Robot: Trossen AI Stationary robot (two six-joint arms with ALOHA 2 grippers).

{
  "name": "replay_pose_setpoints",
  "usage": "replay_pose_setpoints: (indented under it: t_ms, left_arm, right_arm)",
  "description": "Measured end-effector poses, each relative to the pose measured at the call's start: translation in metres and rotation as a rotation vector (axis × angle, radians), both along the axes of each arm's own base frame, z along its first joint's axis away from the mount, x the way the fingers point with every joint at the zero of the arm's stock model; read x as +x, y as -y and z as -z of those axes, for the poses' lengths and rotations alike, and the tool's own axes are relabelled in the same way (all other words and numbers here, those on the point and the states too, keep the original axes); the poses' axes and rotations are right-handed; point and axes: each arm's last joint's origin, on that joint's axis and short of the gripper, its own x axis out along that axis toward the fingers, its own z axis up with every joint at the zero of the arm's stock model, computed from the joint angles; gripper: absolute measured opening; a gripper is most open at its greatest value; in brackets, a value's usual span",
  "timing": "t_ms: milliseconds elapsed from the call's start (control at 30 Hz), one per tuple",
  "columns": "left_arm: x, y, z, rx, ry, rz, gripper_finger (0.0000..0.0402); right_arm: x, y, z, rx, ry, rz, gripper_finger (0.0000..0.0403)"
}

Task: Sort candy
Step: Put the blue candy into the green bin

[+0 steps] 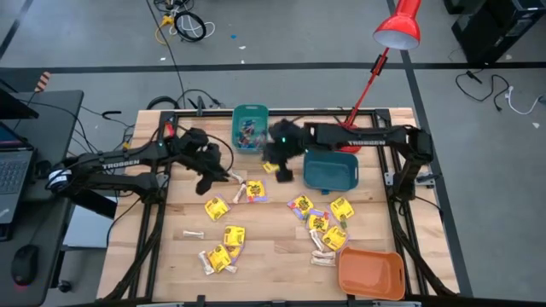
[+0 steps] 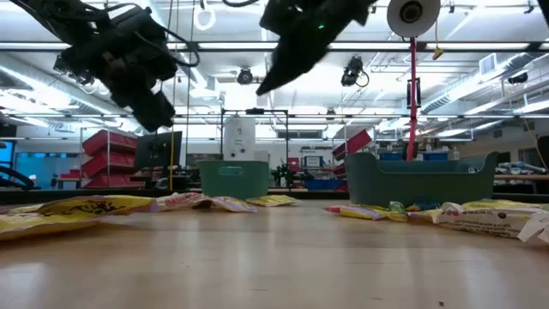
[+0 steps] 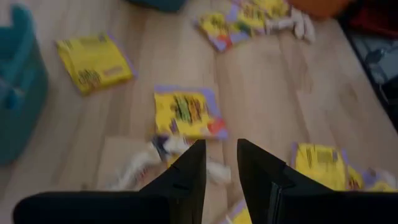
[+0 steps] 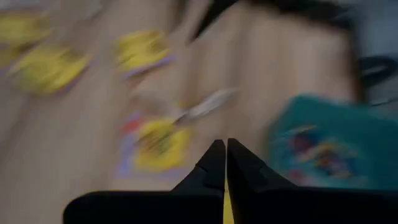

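**Candy spread across the table, both arms raised near the far bins**

Candy lies scattered over the wooden table: yellow packets in a loose group on your left side around, another cluster on the right, and a few pale stick-shaped pieces among them. More small pieces sit inside the small teal bin at the far edge.

Your left gripper hangs above the table just beside a yellow packet and a pale stick piece. Its jaws stand partly apart with a clear gap between them, and you can see nothing held in that gap.

Your right gripper hovers between the small teal bin and the larger teal bin, over the table's far middle. Its jaws are pressed together; a sliver of yellow shows between them in the right wrist view, but you cannot tell whether that is a held piece.

An orange bin sits at the near right corner, just beside the right-hand cluster. A red lamp leans over the far right corner.
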Motion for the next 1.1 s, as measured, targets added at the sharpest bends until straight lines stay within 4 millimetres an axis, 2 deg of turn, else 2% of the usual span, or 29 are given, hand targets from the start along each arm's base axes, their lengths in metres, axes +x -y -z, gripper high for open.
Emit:
replay_pose_setpoints:
  t_ms: [133,333,567,900,1100]
  left_arm:
    - [-0.002,0.006,0.005,0.000,-0.068,0.016,0.0094]
    - [-0.002,0.016,0.006,-0.004,-0.097,0.063,0.0094]
    - [0.001,0.022,0.007,0.074,-0.119,0.044,0.0094]
    - [0.001,0.020,0.008,0.146,-0.155,-0.056,0.0094]
    - [0.002,0.017,0.007,0.222,-0.150,-0.091,0.0094]
  right_arm:
    - [-0.008,-0.030,0.008,0.070,-0.134,-0.100,0.0005]
    - [-0.017,-0.061,0.014,0.125,-0.273,-0.123,0.0001]
    - [-0.032,-0.081,0.021,0.190,-0.457,-0.068,0.0001]
    - [-0.059,-0.099,0.026,0.152,-0.735,-0.054,0.0000]
    - [-0.069,-0.124,0.035,0.147,-0.809,-0.016,0.0002]
